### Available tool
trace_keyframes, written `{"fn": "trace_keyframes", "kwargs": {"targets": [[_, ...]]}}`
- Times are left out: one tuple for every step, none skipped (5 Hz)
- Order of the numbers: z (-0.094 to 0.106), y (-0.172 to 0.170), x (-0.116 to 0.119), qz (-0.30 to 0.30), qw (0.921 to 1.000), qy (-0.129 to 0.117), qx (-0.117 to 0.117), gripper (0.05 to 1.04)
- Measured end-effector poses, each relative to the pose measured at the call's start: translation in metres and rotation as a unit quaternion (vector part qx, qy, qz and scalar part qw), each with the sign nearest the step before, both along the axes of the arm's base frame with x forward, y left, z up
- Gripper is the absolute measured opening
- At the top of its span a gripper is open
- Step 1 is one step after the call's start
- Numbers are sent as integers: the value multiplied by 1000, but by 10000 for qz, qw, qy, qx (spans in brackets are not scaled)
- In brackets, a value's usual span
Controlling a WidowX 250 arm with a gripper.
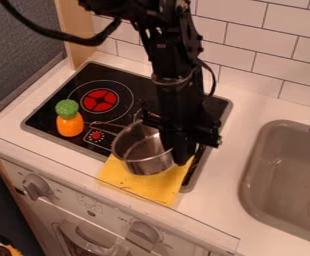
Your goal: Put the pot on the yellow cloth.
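Pot [143, 150] over upper part of yellow cloth [144, 188], tool [178, 156] at its right rim.
Can't tell if tool is clenched on rim or released, nor if pot sits on cloth or just above it. Pot upright, handle pointing left, clear of tool; likely positioned there for set-down. Cloth spans cooktop [45, 114] front edge and white surface [219, 172], probably laid as target. Orange-and-green toy [69, 124] stands left on cooktop, near red burner mark [100, 100]. Sink [251, 170] right, white tiled wall [251, 62] behind.
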State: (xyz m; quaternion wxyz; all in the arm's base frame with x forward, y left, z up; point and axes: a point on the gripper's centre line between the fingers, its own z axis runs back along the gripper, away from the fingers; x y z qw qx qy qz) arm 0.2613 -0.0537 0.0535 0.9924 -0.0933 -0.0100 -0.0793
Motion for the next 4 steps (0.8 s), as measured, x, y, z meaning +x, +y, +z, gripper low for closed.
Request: {"fn": "trace_keyframes", "kwargs": {"targets": [[-11, -1, -3, -198, 9997, 158, -25, 114], [-21, 5, -9, -97, 9986, 514, -69, 287], [-20, 8, -9, -53, 9986, 528, -31, 573], [12, 2, -12, -100, 9998, -49, 148, 885]]}}
